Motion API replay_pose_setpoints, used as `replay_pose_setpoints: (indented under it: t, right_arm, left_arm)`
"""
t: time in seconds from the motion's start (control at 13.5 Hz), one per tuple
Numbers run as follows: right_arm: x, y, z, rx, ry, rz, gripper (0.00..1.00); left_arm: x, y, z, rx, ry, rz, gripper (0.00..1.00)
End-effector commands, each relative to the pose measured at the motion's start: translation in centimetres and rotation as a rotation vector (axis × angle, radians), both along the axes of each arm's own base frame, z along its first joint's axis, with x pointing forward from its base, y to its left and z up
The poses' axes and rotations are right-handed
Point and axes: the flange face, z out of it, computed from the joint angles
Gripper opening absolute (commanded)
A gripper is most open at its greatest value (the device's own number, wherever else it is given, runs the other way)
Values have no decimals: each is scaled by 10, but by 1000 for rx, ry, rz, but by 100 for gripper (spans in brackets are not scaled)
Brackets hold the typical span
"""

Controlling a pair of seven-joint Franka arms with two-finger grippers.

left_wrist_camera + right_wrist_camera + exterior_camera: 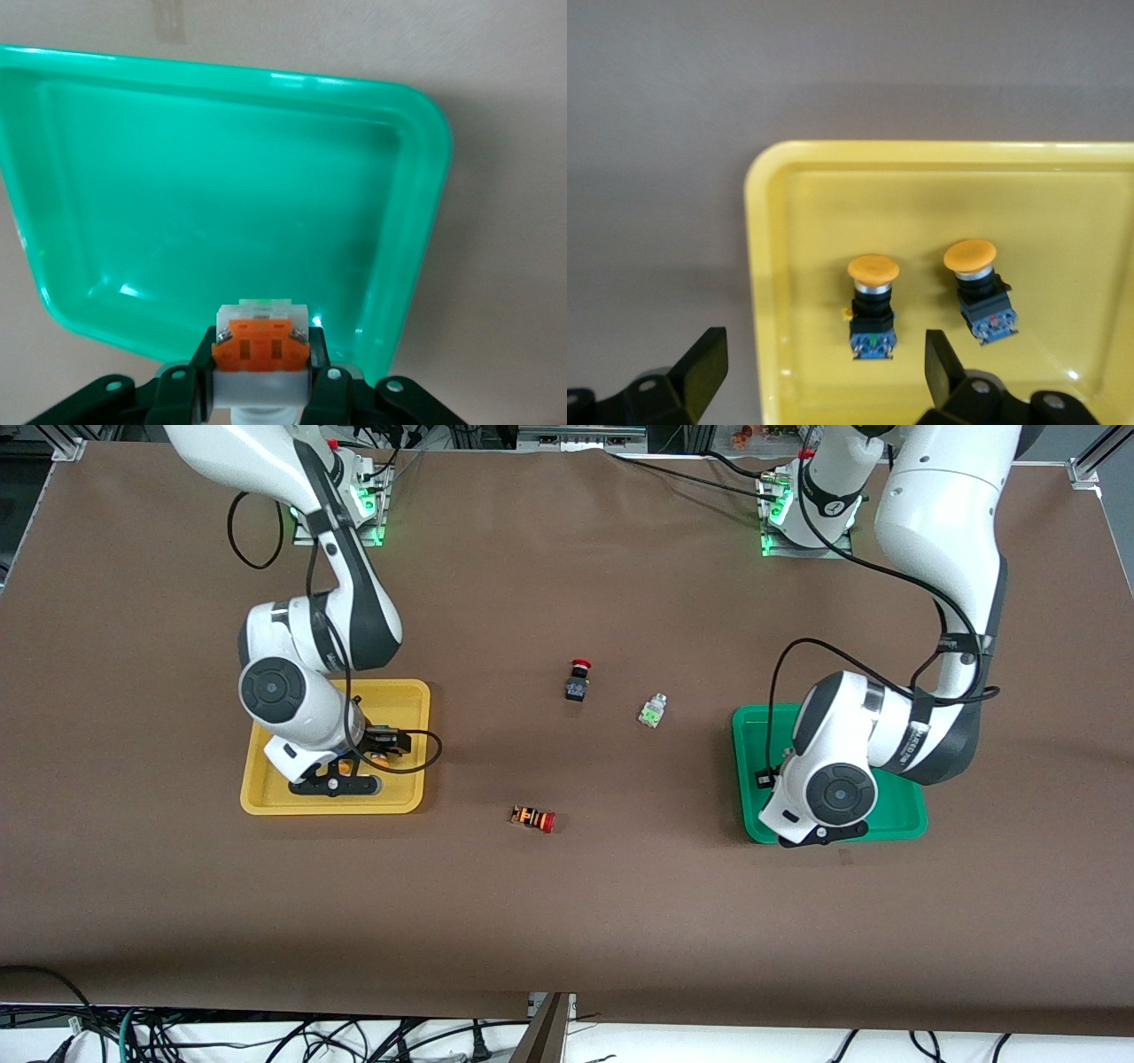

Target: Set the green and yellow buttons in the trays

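My left gripper [261,354] is shut on a pale silver-bodied button with an orange face [260,345] and holds it above the green tray [425,133]. In the front view this gripper [819,834] is over the left part of the green tray [897,817]. My right gripper [822,345] is open and empty over the yellow tray [764,232], where two black-bodied buttons with yellow-orange caps, one [873,305] and the other [978,288], lie side by side. A silver-bodied green-faced button [653,711] lies on the table between the trays.
A black-bodied button with a red cap [578,679] lies near the table's middle. An orange-striped button with a red cap [533,818] lies nearer the front camera. The yellow tray [409,693] is at the right arm's end.
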Motion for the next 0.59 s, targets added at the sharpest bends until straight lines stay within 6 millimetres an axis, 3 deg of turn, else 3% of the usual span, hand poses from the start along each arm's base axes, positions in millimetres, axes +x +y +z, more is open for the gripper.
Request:
replay_pose_setpoints:
  t: [0.0, 0.07, 0.15, 0.22, 0.37, 0.45, 0.52]
  right_arm:
    - [-18, -6, 64, 44, 20, -12, 99]
    - [-25, -11, 88, 56, 30, -10, 99]
    - [-34, -17, 116, 69, 26, -4, 99]
    - [-44, -27, 144, 63, 26, 15, 99]
    - [-66, -49, 191, 13, 20, 58, 99]
    - [-72, -64, 208, 26, 19, 40, 99]
    - [-77, -78, 221, 29, 25, 39, 99]
  left_arm:
    - [-48, 11, -13, -55, -83, -104, 15]
    - [-55, 10, -22, -68, -108, -113, 31]
    - [-57, 9, -28, -75, -122, -115, 79]
    - [-55, 9, -27, -79, -126, -124, 100]
    - [-50, 6, -8, -108, -126, -218, 100]
    - [-50, -7, 8, -134, -119, -224, 100]
    - [-53, -34, 28, -188, -104, -216, 100]
